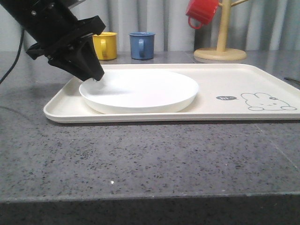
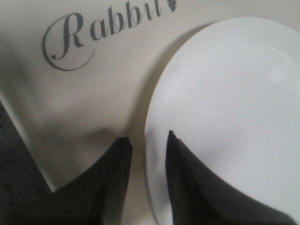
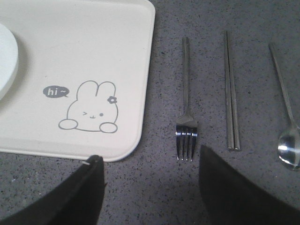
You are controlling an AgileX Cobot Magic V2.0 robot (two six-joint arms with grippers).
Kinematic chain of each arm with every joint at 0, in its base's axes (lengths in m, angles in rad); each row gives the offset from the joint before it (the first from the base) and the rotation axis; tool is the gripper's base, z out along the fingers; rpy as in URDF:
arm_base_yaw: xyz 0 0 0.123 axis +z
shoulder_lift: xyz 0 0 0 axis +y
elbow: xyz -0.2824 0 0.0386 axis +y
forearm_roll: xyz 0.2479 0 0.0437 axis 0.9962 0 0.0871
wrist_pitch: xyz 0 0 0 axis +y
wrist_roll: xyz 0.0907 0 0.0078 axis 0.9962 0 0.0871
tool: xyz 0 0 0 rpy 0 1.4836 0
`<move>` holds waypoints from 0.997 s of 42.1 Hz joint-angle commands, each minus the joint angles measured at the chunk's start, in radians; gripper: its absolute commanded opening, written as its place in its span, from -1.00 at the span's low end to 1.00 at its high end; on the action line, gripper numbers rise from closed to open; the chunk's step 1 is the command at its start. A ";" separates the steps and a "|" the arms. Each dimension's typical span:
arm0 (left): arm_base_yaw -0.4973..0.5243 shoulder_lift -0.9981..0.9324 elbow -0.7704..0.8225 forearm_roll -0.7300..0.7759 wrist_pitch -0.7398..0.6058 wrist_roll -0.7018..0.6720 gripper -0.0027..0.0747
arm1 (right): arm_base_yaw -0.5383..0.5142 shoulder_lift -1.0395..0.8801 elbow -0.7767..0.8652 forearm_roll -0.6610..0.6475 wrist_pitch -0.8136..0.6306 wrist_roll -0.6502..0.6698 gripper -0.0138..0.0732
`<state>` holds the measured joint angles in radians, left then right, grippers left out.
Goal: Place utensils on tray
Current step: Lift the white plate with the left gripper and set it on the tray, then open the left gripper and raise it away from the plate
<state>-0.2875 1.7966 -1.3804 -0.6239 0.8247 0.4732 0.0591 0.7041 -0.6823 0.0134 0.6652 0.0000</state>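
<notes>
Grey speckled counter [image 1: 140, 159], pale curtains behind. Cream tray [image 1: 225, 84] holds white plate [image 1: 140, 91]. Left gripper [image 2: 146, 140] slightly parted, fingers straddling the plate's rim. Right wrist view: fork [image 3: 185, 108], paired metal sticks [image 3: 231, 93] and spoon [image 3: 286, 117] lie on the counter beside the tray; right gripper [image 3: 150, 161] wide open, empty. Behind: yellow mug [image 1: 106, 45], blue mug [image 1: 142, 45], red mug [image 1: 202, 12] hung on wooden stand [image 1: 221, 49].

Spoon [image 3: 287, 126] bowl and plate [image 3: 7, 61] edge-cropped.
</notes>
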 commanded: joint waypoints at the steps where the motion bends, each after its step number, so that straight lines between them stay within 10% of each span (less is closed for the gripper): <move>1: 0.016 -0.053 -0.032 -0.029 -0.023 0.002 -0.01 | -0.004 0.005 -0.025 -0.003 -0.063 0.000 0.40; 13: -0.002 -0.212 -0.032 0.070 0.023 0.002 0.02 | -0.004 0.005 -0.025 -0.003 -0.063 0.000 0.40; 29: -0.345 -0.531 0.166 0.492 -0.053 -0.264 0.02 | -0.004 0.005 -0.025 -0.002 -0.065 0.000 0.40; 42: -0.397 -0.848 0.408 0.511 -0.168 -0.299 0.02 | -0.004 0.005 -0.027 -0.003 -0.070 0.000 0.40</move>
<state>-0.6745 1.0262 -0.9782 -0.1126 0.7279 0.1900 0.0591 0.7041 -0.6823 0.0134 0.6631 0.0000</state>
